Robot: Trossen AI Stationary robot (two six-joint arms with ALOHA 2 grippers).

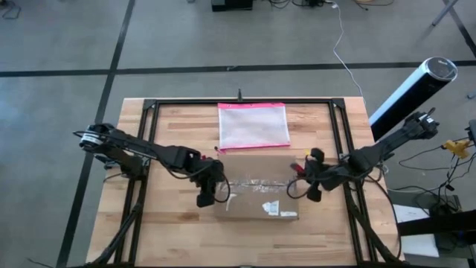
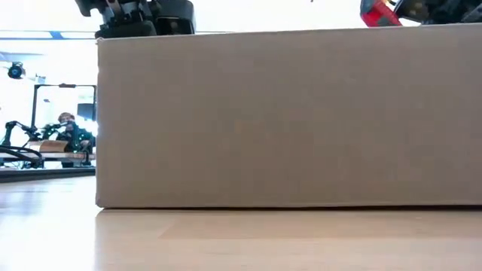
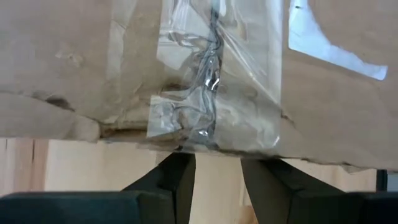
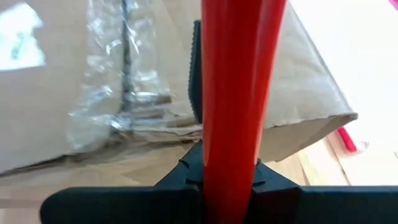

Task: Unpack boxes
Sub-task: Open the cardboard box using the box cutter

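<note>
The brown cardboard box [image 1: 256,192] lies flat mid-table, with clear crumpled tape [image 1: 253,181] along its top seam and white labels [image 1: 269,207]. My left gripper [image 1: 212,187] is at the box's left end. In the left wrist view it [image 3: 217,177] stands open just below the taped seam end [image 3: 205,124]. My right gripper [image 1: 311,182] is at the box's right end, shut on a red-handled tool [image 4: 233,74] whose dark toothed blade [image 4: 194,68] reaches over the box's corner near the tape. In the low view the box's side [image 2: 286,117] fills the frame. My left gripper has a fingertip [image 3: 177,168] on either side of the seam end, close under the box's edge; I cannot tell whether they touch the cardboard. My right gripper pinches the tool's red handle [image 4: 230,146] between its two fingers. The handle runs along the fingers toward the box, lifted clear of the table. I cannot tell whether the blade touches the box.
A translucent pouch with pink edges [image 1: 253,126] lies flat on the wood just beyond the box. A black frame [image 1: 152,108] borders the table. A white-and-black cylinder [image 1: 413,93] stands off the far right corner. Bare wood lies left and right of the box.
</note>
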